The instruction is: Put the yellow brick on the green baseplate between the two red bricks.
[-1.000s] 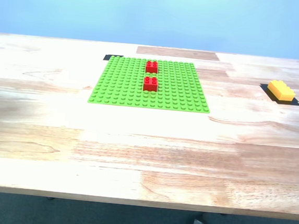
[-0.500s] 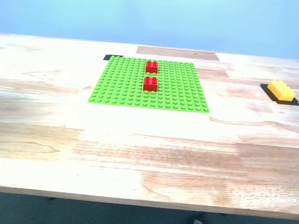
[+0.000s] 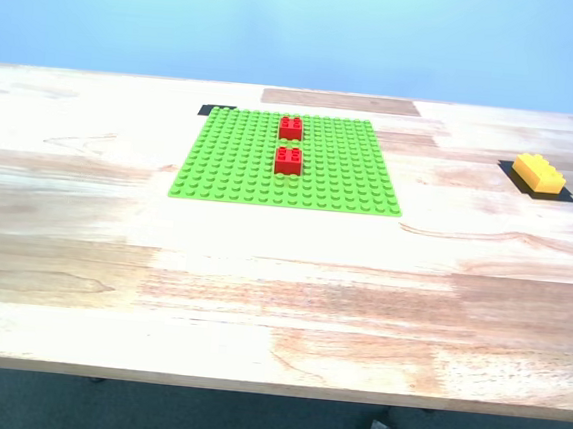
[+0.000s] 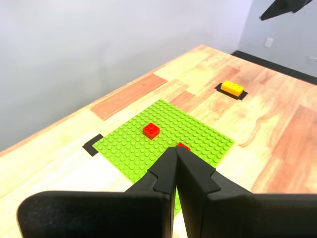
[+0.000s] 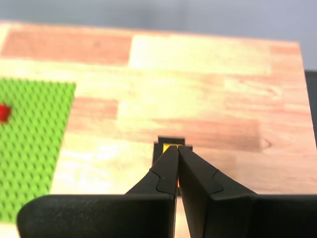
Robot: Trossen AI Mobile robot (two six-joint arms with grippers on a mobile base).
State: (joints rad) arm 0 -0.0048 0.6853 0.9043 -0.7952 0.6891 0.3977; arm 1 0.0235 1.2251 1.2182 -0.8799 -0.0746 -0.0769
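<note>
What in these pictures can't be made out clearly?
- Yellow brick, second wrist view: mostly hidden behind my second gripper; its shut fingers cover it.
- Nearer red brick, first wrist view: only a sliver shows past my first gripper.
- Green baseplate, second wrist view: cut off by the picture's edge.
- Both arms: not seen in the exterior view, so I cannot place them there.
</note>
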